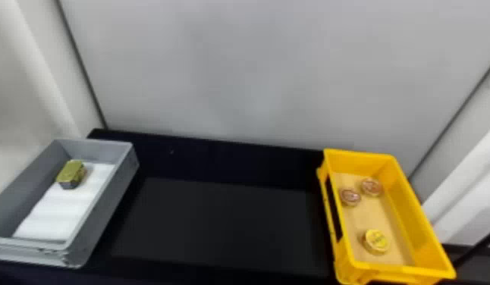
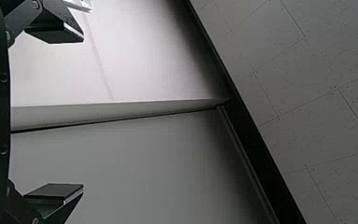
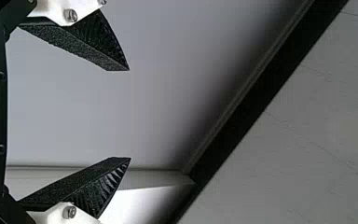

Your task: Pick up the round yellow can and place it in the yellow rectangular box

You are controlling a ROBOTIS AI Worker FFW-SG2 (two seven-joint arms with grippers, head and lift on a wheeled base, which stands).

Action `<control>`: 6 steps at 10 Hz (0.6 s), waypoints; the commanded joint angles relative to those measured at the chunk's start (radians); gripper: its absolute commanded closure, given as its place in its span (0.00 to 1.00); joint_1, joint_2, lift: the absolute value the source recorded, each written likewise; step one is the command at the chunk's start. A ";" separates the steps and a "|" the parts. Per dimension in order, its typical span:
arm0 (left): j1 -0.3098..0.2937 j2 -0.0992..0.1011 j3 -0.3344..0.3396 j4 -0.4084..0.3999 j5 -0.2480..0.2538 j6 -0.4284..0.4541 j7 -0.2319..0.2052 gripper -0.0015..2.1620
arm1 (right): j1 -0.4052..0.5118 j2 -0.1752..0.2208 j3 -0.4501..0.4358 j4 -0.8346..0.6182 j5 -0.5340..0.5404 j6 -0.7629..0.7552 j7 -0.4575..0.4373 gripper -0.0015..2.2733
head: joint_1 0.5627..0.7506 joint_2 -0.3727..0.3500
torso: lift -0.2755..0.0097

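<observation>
left hand [image 2: 82, 112] spread wide | right hand [image 3: 129, 114] spread apart | yellow can [image 1: 377, 241], seemingly upright, in yellow box [image 1: 399, 193]

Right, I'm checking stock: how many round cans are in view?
3, all in the yellow rectangular box: the round yellow can near its front, a reddish-topped can farther back on the left, and a second reddish-topped can to its right. Others may be hidden.
</observation>
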 commanded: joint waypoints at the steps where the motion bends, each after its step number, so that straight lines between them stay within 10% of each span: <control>1: 0.005 0.011 0.021 -0.012 -0.001 0.003 0.008 0.07 | -0.006 -0.012 0.004 -0.001 0.023 -0.048 -0.015 0.05 | 0.70 0.41 | 0.94; 6: 0.002 0.013 0.033 -0.020 -0.001 0.001 0.017 0.07 | 0.008 -0.009 0.009 -0.001 0.032 -0.101 -0.038 0.05 | 0.70 0.41 | 0.94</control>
